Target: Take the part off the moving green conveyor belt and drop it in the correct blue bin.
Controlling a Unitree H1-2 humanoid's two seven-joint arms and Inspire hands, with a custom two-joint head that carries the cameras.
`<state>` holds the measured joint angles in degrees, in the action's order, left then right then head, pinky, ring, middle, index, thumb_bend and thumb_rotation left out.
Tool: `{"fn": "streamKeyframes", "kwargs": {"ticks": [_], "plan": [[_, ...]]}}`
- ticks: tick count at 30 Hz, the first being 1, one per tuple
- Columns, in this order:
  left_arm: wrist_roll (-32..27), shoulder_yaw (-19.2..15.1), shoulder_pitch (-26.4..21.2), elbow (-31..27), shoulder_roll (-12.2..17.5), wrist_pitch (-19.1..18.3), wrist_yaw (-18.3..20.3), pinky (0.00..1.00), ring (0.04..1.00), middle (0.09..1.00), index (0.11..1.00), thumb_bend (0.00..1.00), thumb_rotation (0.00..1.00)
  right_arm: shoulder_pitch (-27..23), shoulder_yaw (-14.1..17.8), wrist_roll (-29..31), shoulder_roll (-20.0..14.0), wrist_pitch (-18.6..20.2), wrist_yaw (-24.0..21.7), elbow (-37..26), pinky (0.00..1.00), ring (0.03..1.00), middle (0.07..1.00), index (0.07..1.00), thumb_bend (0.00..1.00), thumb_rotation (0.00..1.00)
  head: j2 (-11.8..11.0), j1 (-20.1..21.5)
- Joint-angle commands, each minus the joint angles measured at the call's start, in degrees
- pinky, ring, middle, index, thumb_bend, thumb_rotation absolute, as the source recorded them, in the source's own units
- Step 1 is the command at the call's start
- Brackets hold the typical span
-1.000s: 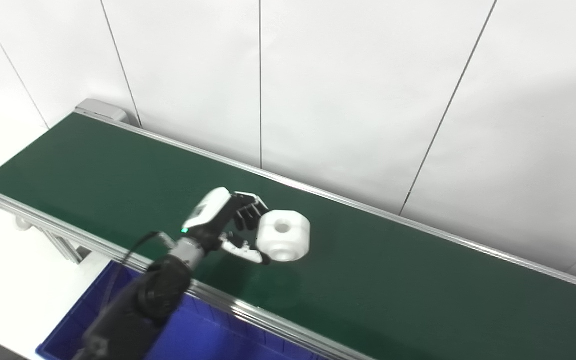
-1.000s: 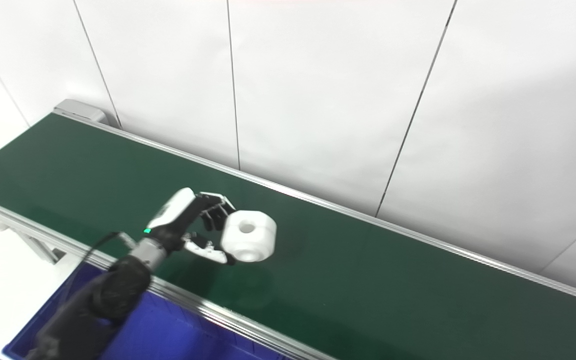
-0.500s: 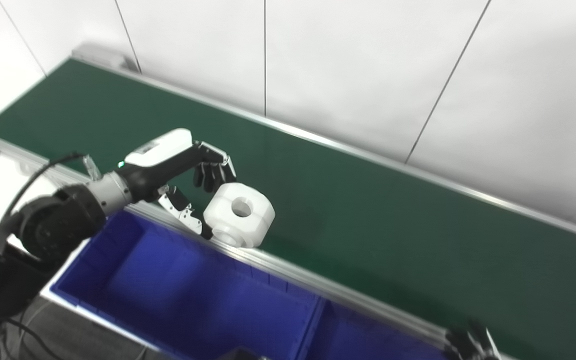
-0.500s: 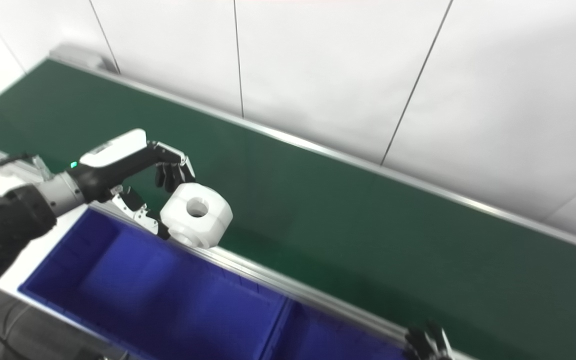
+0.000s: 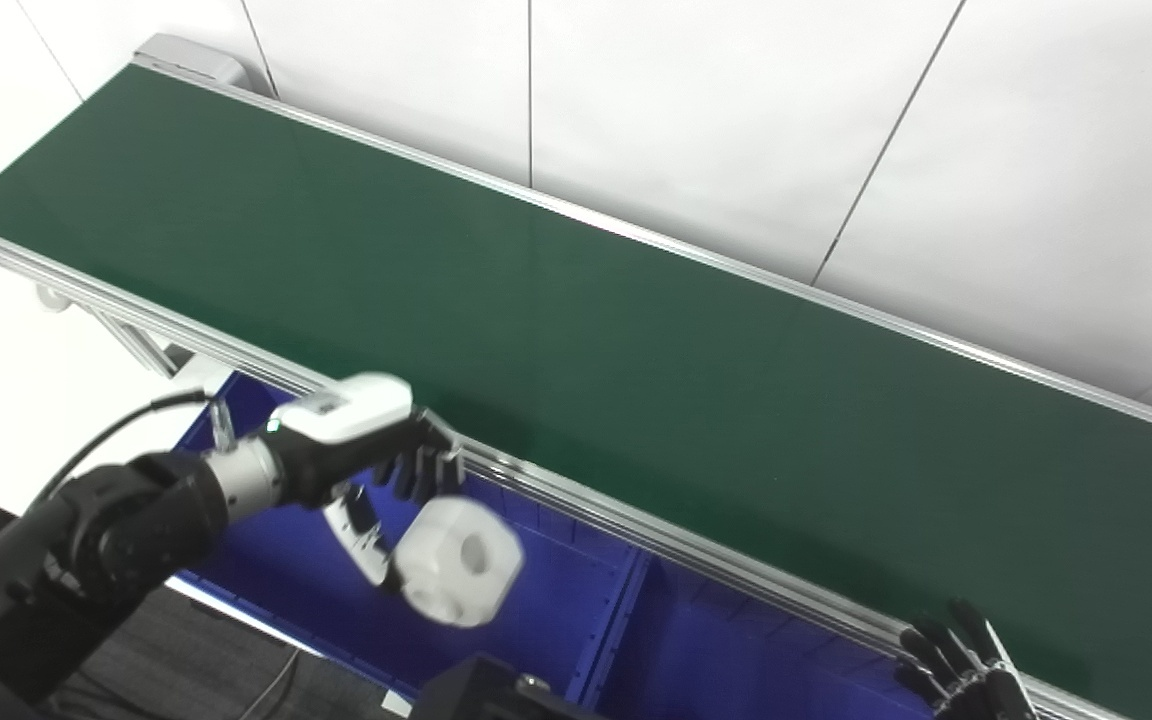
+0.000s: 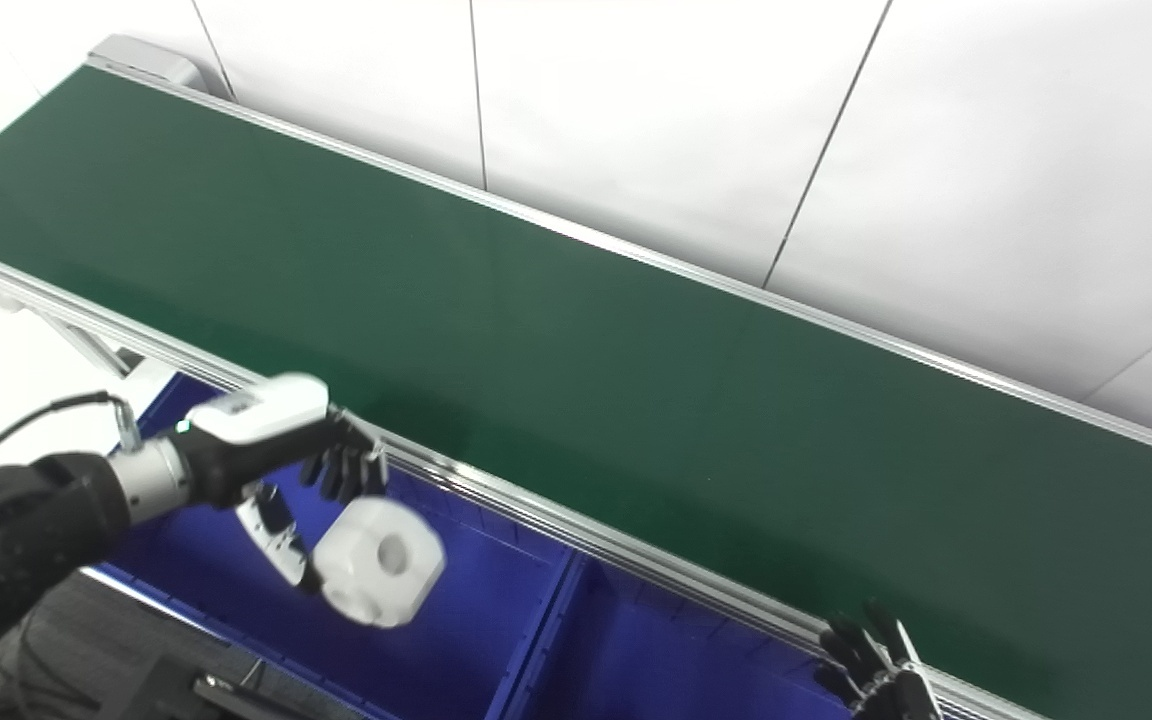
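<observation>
Left hand (image 5: 376,470) has swung off the green conveyor belt (image 5: 576,330) since a second ago, still gripping the white part (image 5: 458,560), now above the left blue bin (image 5: 546,620). Right hand (image 5: 966,670) barely visible, can't tell its state.

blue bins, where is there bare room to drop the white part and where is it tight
The left bin shows bare floor beneath and right of the white part, up to the divider. The right bin also looks bare up to the right hand. It is tight under the left hand, near the conveyor rail.
</observation>
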<state>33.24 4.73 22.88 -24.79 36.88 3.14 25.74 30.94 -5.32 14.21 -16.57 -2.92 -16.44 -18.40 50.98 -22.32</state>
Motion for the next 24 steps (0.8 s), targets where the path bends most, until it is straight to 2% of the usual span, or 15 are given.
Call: {"fn": "streamKeyframes", "kwargs": {"ticks": [1, 4, 7, 8, 9, 10, 12, 15, 21, 24], "plan": [[1.9, 0.3, -0.6, 0.3, 0.9, 2.7, -1.7, 0.35, 0.431, 0.485, 0.490, 0.52, 0.00, -0.1, 0.5, 0.7, -0.8, -0.1, -0.8, -2.3, 0.81, 0.869, 0.877, 0.944, 0.97, 0.95, 0.0, 0.2], [5.7, 2.4, -2.1, 0.9, 0.7, 1.4, 0.6, 0.36, 0.445, 0.491, 0.487, 0.52, 0.00, -0.2, 0.7, 0.8, -0.9, 0.1, -0.8, -2.0, 0.80, 0.866, 0.875, 0.935, 0.98, 0.94, 0.0, 0.8], [7.1, 3.6, -3.2, 0.4, 1.0, -0.7, 3.6, 0.39, 0.480, 0.489, 0.499, 0.52, 0.00, -0.2, 0.8, 0.8, -0.9, 0.0, -0.8, -1.8, 0.80, 0.863, 0.872, 0.930, 0.98, 0.93, 0.0, 1.0], [7.0, 3.7, -3.4, 0.3, 1.1, -1.2, 4.3, 0.41, 0.501, 0.545, 0.498, 0.52, 0.04, -0.1, 0.9, 0.9, -0.9, 0.0, -0.8, -1.8, 0.80, 0.863, 0.872, 0.929, 0.98, 0.93, 0.0, 1.1], [6.8, 3.7, -3.6, 0.1, 1.2, -1.7, 5.2, 0.43, 0.530, 0.598, 0.591, 0.70, 0.20, -0.1, 1.0, 1.0, -0.9, 0.0, -0.8, -1.8, 0.79, 0.863, 0.871, 0.928, 0.98, 0.92, 0.0, 1.1], [6.4, 3.6, -3.8, -0.1, 1.3, -2.1, 5.9, 0.46, 0.575, 0.644, 0.645, 0.79, 0.31, -0.1, 1.1, 1.0, -0.8, 0.1, -0.9, -1.8, 0.79, 0.861, 0.869, 0.927, 0.98, 0.92, 0.0, 1.1], [5.8, 3.6, -4.0, -0.6, 1.6, -2.9, 7.5, 0.55, 0.663, 0.718, 0.727, 0.91, 0.47, -0.1, 1.2, 1.0, -0.8, 0.3, -0.9, -1.8, 0.79, 0.857, 0.864, 0.925, 0.98, 0.92, -0.1, 1.0], [4.2, 3.2, -4.2, -1.7, 1.9, -5.6, 10.4, 0.67, 0.795, 0.813, 0.812, 0.99, 0.63, -0.2, 1.2, 1.0, -0.6, 0.6, -0.8, -1.8, 0.79, 0.856, 0.864, 0.926, 0.99, 0.91, -0.2, 1.1], [-2.0, 2.0, -4.3, -5.0, 2.9, -10.4, 15.2, 0.75, 0.934, 0.943, 0.908, 1.00, 0.78, -0.5, 1.0, 0.6, -0.1, 0.8, -0.6, -1.5, 0.79, 0.853, 0.865, 0.920, 0.99, 0.91, -0.5, 1.4], [-6.2, 1.1, -4.4, -7.5, 3.6, -13.9, 17.6, 0.83, 0.973, 0.975, 0.933, 1.00, 0.79, -0.8, 0.8, 0.3, 0.2, 0.5, -0.6, -1.3, 0.78, 0.850, 0.862, 0.919, 1.00, 0.91, -0.6, 1.6]]}}
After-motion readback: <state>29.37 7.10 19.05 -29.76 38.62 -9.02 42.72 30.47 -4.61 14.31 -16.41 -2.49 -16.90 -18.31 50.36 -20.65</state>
